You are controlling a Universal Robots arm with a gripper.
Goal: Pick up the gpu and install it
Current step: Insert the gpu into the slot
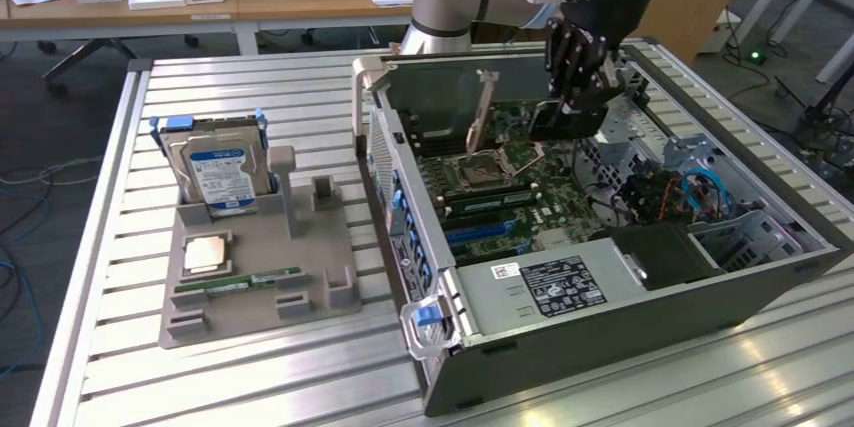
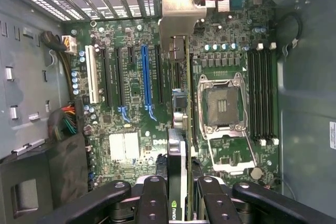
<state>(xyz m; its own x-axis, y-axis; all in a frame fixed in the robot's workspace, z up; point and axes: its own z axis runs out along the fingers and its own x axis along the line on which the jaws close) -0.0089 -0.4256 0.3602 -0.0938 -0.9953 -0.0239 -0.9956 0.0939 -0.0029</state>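
- Item: we list one gpu (image 1: 558,122), a thin, flat expansion card with a green circuit board, a dark black heatsink face and a long silver end bracket; a green logo marks its top edge.
- State: we find it clamped on both faces by the black gripper (image 1: 571,97).
- Pose: upright on its long edge, seen edge-on in the wrist view.
- Location: inside the open grey computer case (image 1: 601,347), over the green motherboard (image 2: 126,129), between the long blue slot (image 2: 146,77) and the square CPU socket (image 2: 223,106).
- Seating: we cannot tell whether its lower edge touches a slot.
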